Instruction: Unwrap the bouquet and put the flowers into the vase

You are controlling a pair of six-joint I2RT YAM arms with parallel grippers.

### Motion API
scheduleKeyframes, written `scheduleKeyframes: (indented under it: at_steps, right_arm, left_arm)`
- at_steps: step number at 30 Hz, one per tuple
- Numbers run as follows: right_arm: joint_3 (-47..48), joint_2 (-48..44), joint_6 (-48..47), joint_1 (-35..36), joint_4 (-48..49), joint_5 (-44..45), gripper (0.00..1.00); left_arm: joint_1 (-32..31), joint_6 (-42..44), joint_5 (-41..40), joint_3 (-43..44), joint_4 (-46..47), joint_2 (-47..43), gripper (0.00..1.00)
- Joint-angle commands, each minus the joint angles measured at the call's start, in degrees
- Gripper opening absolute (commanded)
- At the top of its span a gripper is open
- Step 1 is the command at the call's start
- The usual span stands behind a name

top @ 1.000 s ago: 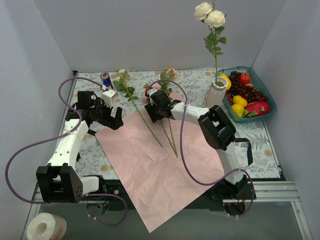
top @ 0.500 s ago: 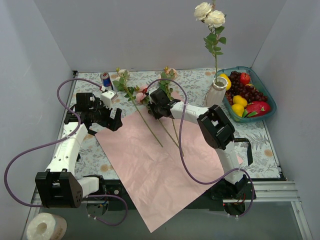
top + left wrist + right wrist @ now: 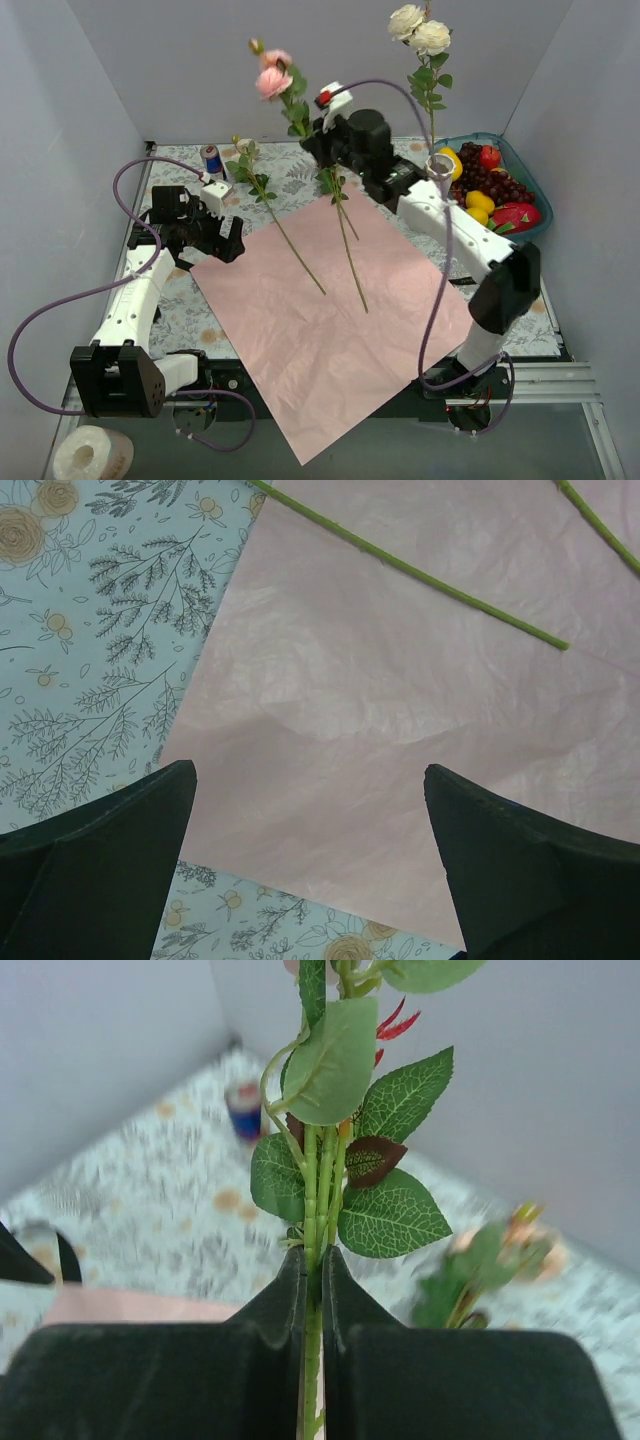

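My right gripper (image 3: pixel 318 140) (image 3: pixel 314 1260) is raised above the back of the table, shut on the green stem of a pink rose (image 3: pixel 272 80) (image 3: pixel 322 1175). The rose stands upright, and its lower stem hangs toward the pink paper sheet (image 3: pixel 320 330) (image 3: pixel 400 740). A second rose (image 3: pixel 285 235) lies slanted across the paper's upper left, and its stem (image 3: pixel 420 575) shows in the left wrist view. The whitish vase (image 3: pixel 436 166) stands at the back right holding white roses (image 3: pixel 420 30), partly hidden by my right arm. My left gripper (image 3: pixel 205 240) (image 3: pixel 308 772) hangs open over the paper's left edge.
A teal bowl (image 3: pixel 541 195) of fruit sits at the back right, next to the vase. A small drink can (image 3: pixel 211 158) (image 3: pixel 243 1110) stands at the back left. A roll of tissue (image 3: pixel 92 455) lies off the table's front left corner. Grey walls close in three sides.
The right gripper shut on the pink rose's stem and lifted it off the paper, straight up, so it now stands upright. The left arm stayed put.
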Motion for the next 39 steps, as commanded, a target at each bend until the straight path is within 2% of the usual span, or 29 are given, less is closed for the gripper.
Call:
scheduleKeyframes:
  at_steps: [1,3,4,5,7,8,11,14,21,24,39]
  right_arm:
    - [1.7,-12.3,-5.2,-3.8,13.1,-3.3,0.01]
    - [-2.4,-18.2,-5.9,-7.0,18.5,-2.6,0.01]
    - [-5.5,-20.4,-7.6,-8.2,27.2,-2.1,0.01]
    - [-8.5,-24.8,-9.2,-9.6,32.2,0.8,0.01]
    - [-15.4,-28.0,-14.8,-11.2,43.9,3.5,0.01]
    - [-16.2,-29.9,-15.4,-13.2,45.2,6.5,0.01]
    - [-16.3,-31.0,-14.0,-18.9,44.2,7.6,0.01]
    - [-20.1,-31.9,-13.9,-22.1,48.3,8.8,0.01]
    - [-30.1,-32.2,-17.0,-25.8,59.9,7.7,0.01]
    - [-32.1,-31.5,-17.2,-27.1,61.7,8.0,0.01]
    - [-32.7,-26.0,-10.8,-30.6,68.9,6.8,0.01]
  left_arm:
    - [0.1,0.0,1.0,1.3,-0.5,-1.8,0.98]
    - [0.1,0.0,1.9,1.3,-0.8,-1.5,0.98]
    - [0.1,0.0,2.1,1.3,-0.9,-1.5,0.98]
    - [0.1,-0.1,2.1,1.4,-1.0,-1.2,0.98]
    - [0.1,0.0,2.2,1.6,-1.3,-1.1,0.98]
    - [0.1,0.0,2.1,1.6,-1.3,-1.0,0.98]
    - [0.1,0.5,1.9,1.2,-1.2,-1.0,0.98]
    - [0.1,0.6,2.3,0.8,-0.8,-0.6,0.98]
    - [0.1,2.6,4.9,3.0,-3.5,1.4,0.98]
    - [0.1,3.1,5.1,3.8,-3.9,2.1,0.98]
    - [0.1,4.2,5.0,5.2,-5.2,4.3,0.98]
